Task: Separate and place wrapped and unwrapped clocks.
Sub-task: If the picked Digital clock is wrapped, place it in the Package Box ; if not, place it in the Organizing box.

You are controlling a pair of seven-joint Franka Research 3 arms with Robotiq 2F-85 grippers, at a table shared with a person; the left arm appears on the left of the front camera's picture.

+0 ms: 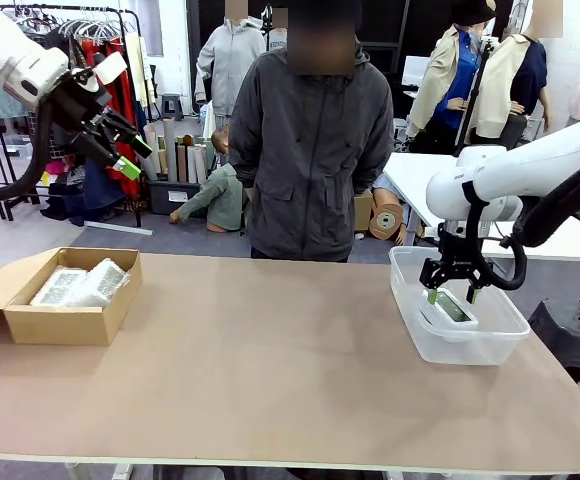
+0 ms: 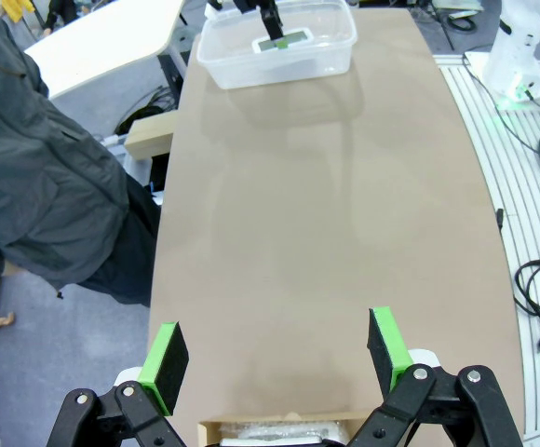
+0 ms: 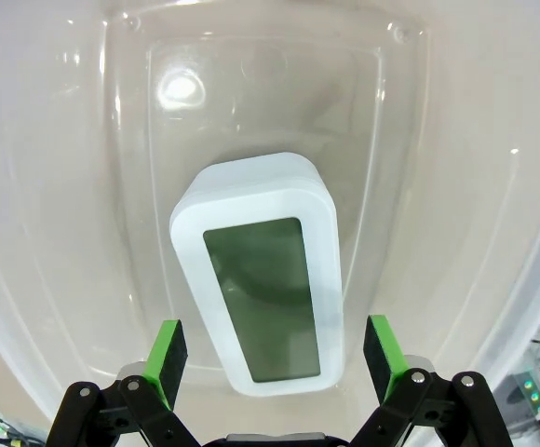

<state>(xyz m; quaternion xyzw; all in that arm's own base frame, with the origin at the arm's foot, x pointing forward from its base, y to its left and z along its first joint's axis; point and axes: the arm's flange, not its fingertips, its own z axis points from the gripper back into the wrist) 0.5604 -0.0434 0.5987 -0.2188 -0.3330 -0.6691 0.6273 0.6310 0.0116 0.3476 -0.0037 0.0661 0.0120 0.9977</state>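
Right wrist view: right hand (image 3: 272, 358) gapes empty over the bare clock (image 3: 259, 275) in the tub (image 3: 456, 279) — sorted from the boxed bundles (image 1: 80, 284); left hand (image 1: 122, 145) open, idle.

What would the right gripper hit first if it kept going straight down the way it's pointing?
The bare clock, lying screen-up in the clear tub. The open right gripper points straight at it, probably meeting its near end first.

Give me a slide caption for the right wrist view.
Open right gripper above the bare white clock lying screen-up in the clear tub.
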